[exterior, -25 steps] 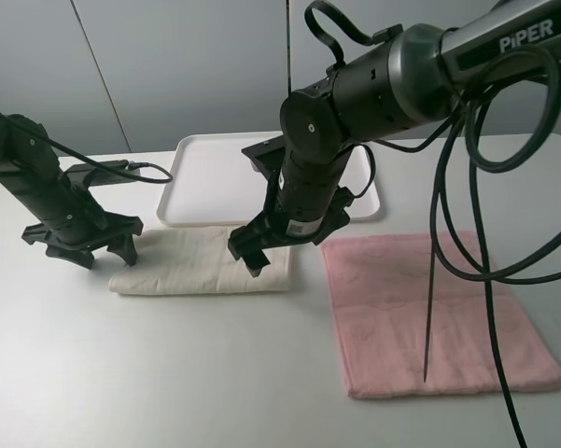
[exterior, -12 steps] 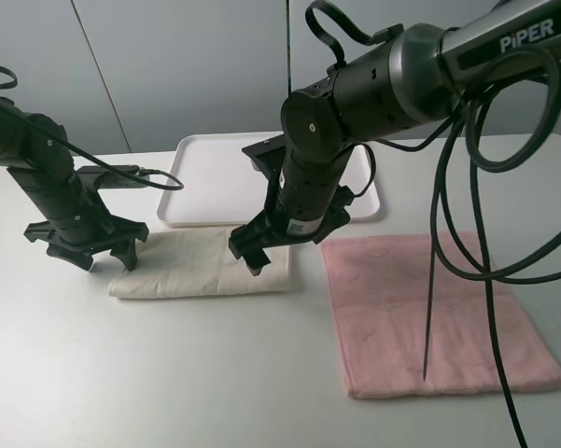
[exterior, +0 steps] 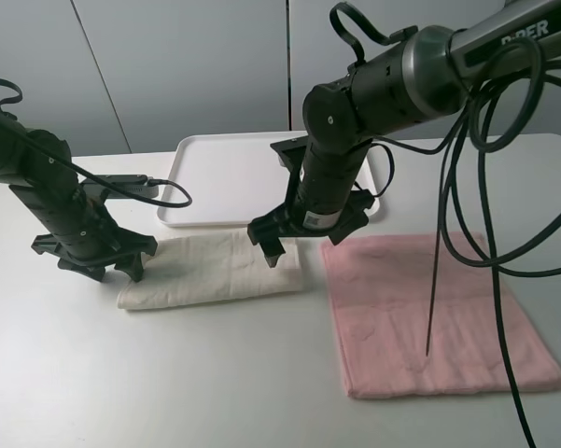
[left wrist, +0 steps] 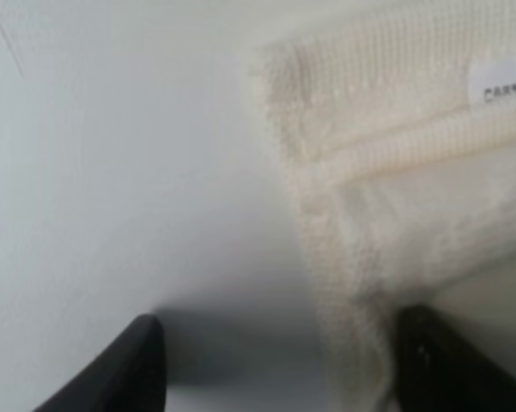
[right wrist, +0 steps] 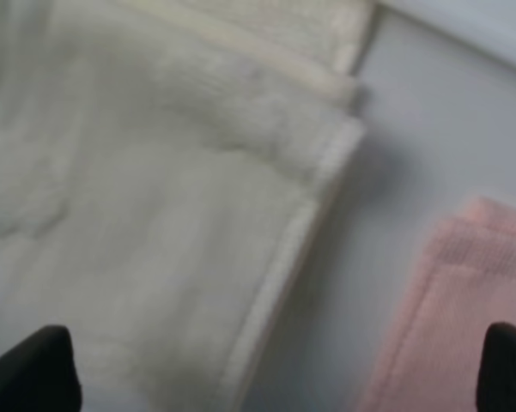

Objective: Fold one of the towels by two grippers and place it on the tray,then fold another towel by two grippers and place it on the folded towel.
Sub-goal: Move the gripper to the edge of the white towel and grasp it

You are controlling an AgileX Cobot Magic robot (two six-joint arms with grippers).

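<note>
A folded cream towel (exterior: 210, 271) lies on the table in front of the white tray (exterior: 215, 168), slightly tilted. My left gripper (exterior: 110, 269) is open, low at the towel's left end. In the left wrist view the towel's corner with a label (left wrist: 386, 163) lies between the open fingertips (left wrist: 142, 360), and the left gripper (left wrist: 283, 369) holds nothing. My right gripper (exterior: 273, 250) is open over the towel's right end. In the right wrist view the cream towel (right wrist: 154, 215) fills only the left part of the space between the wide jaws of the right gripper (right wrist: 266, 378). A pink towel (exterior: 429, 308) lies flat to the right and also shows in the right wrist view (right wrist: 464, 292).
The tray stands at the back middle of the table with nothing on it. The right arm's cables (exterior: 439, 280) hang over the pink towel. The grey table (exterior: 168, 383) stretches towards the front.
Both grippers have moved to the right. The cream towel has shifted right with them and now lies slightly tilted. The left gripper is closer to the towel's left end.
</note>
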